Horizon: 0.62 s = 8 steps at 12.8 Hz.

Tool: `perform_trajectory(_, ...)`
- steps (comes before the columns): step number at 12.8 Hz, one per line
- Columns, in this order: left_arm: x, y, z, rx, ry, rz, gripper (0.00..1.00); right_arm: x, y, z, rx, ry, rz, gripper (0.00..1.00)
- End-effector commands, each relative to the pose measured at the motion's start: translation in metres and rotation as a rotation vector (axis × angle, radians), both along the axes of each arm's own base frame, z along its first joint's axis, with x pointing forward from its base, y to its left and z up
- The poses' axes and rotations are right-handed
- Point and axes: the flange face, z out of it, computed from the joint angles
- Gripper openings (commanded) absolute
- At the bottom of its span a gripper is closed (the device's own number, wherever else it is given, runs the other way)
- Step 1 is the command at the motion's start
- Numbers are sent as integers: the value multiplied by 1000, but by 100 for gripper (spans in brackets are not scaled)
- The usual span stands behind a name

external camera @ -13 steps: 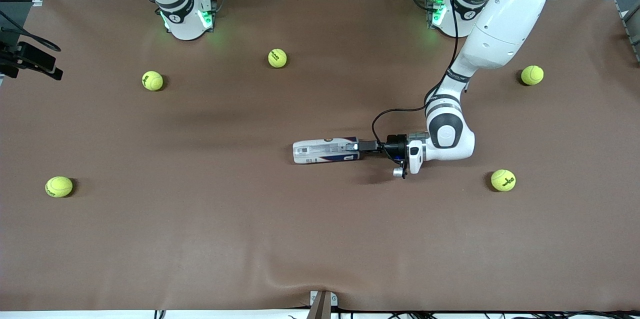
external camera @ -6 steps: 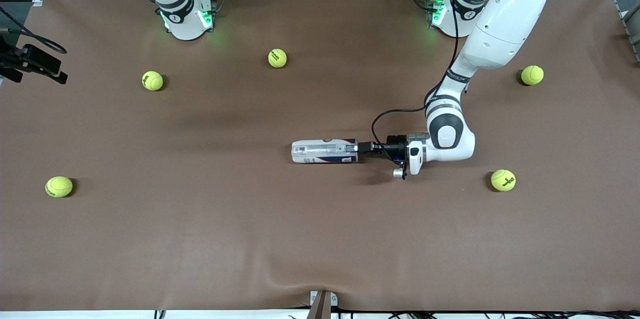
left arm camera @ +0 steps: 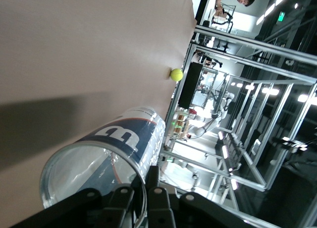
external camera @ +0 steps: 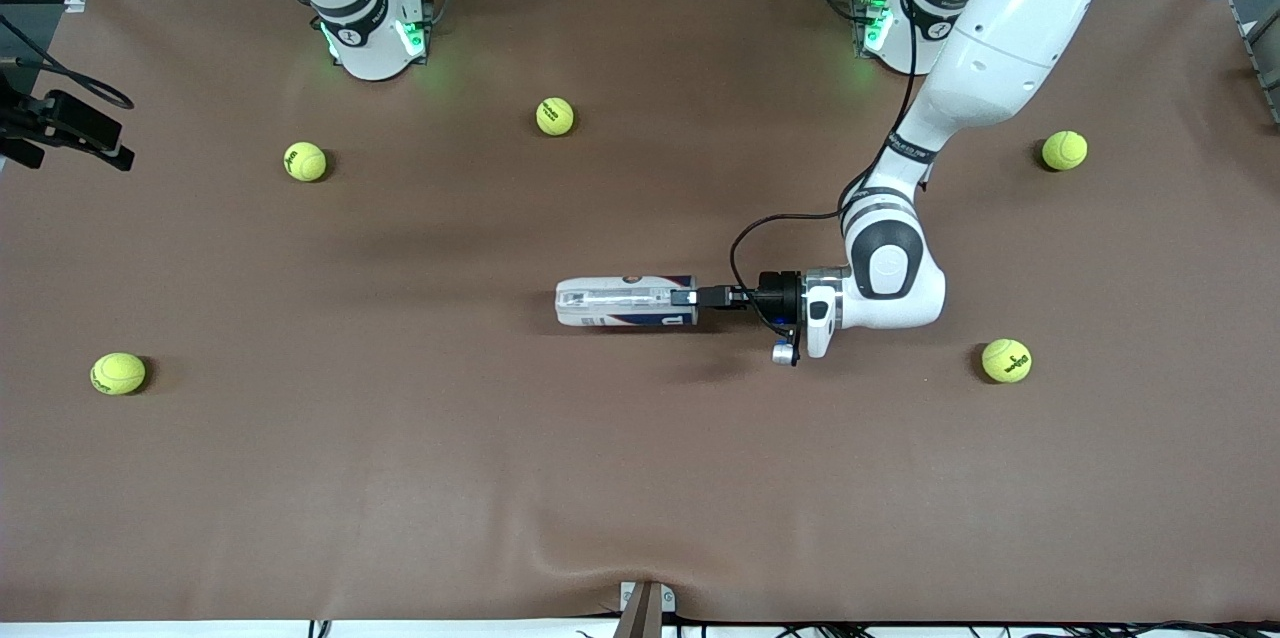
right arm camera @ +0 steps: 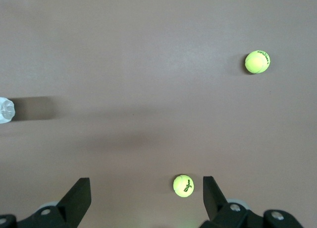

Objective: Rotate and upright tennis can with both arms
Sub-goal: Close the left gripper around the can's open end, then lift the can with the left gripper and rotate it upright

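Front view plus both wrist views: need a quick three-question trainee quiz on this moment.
1. True or false: the slim clear-plastic tennis can with white and navy label stands upright.
2. Which gripper grips the can's open rim: A) left gripper B) right gripper?
3. How many yellow-green tennis balls lie on the brown table in the front view?

Key: 1. False, it is held sideways in the air. 2. A; the right gripper, jaws open, waits high over the right arm's end. 3. Five.
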Motion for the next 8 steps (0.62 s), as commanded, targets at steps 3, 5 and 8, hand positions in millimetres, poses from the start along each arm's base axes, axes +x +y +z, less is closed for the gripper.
perform_trajectory(3,13,-14,54,133,30,-45,0,-5,4,0,-16,-6,17,100)
perform_trajectory(5,20,-26,73,219,44,-69,0,-6,6,0,-15,2,23,100)
perform_trajectory(8,30,-33,100,365,57,-114,0,-8,17,3,-17,-3,45,100)
